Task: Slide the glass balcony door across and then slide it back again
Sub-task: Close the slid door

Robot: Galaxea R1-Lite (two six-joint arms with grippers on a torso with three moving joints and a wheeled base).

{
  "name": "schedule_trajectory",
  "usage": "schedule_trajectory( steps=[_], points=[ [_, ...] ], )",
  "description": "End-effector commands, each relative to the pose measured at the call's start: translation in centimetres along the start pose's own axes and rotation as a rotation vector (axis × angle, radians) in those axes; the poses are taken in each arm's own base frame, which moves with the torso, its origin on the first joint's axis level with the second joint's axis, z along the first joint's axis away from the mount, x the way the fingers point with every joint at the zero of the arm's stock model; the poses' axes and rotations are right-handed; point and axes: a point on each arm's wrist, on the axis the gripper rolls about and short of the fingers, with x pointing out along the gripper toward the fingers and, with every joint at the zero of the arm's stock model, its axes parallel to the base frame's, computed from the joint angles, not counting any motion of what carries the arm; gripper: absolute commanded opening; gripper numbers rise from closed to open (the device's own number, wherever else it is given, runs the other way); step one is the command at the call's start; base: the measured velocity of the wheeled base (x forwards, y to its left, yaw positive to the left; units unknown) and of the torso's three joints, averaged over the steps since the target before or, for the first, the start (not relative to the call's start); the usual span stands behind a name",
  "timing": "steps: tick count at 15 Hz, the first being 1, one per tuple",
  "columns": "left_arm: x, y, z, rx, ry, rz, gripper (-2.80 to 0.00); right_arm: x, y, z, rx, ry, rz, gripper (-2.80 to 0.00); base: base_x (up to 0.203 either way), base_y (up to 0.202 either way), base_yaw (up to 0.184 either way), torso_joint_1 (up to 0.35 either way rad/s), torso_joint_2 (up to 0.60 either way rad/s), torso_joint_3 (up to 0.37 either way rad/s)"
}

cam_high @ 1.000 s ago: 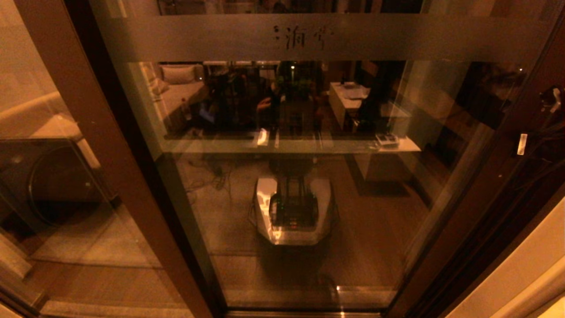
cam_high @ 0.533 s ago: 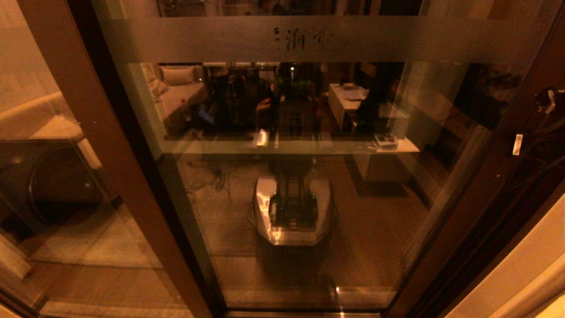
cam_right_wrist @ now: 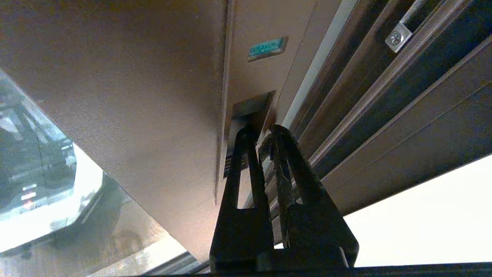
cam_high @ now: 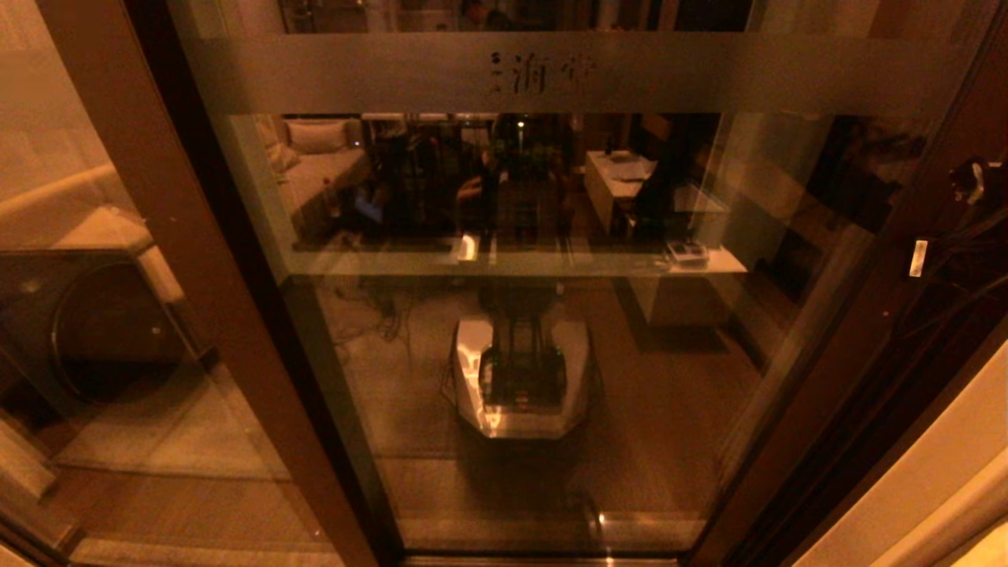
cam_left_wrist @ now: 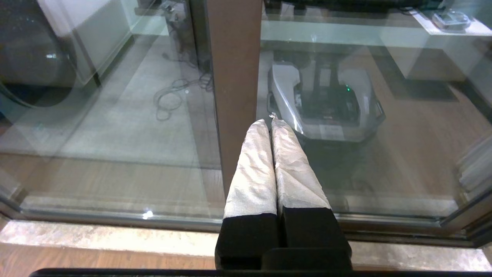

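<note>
The left gripper (cam_left_wrist: 271, 122) had 2 long tapered fingers wrapped in pale, wrinkled tape above black blocky bases. The right gripper (cam_right_wrist: 261, 134) had 2 black slotted fingers, one with frayed dark wrapping.

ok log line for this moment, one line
phase: door slide | right claw: shut, tips in handle recess on stile | left claw: shut, parked low facing glass | door: across opening

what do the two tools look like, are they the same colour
No. The left tool has two long tapered fingers wrapped in wrinkled silvery-white tape above a black base. The right tool is bare black, its fingers slotted with open cut-outs, one with a rough dark pad lining.
</note>
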Motion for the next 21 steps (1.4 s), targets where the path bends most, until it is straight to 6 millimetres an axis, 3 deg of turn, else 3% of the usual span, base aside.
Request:
schedule_trajectory(
  steps=[1,8,14,21],
  points=[
    [0.0,0.0,0.0,-0.001,0.001,0.001,-2.80,0.3,0.0,-0.1,0.000,-0.003,-0.004,-2.80,0.000,0.000,0.000,0.000,0.00,0.000],
    [0.0,0.0,0.0,0.000,0.001,0.001,-2.80,0.8,-0.6,-0.1,-0.002,-0.019,-0.024,-2.80,0.000,0.000,0.000,0.000,0.00,0.000],
    [0.0,0.0,0.0,-0.001,0.001,0.001,-2.80,2.6,-2.9,0.1,0.005,-0.030,-0.094,-2.80,0.000,0.000,0.000,0.000,0.00,0.000],
    [0.0,0.0,0.0,0.000,0.001,0.001,-2.80,-0.1,-2.3,0.6,-0.003,-0.042,-0.060,-2.80,0.000,0.000,0.000,0.000,0.00,0.000]
  ],
)
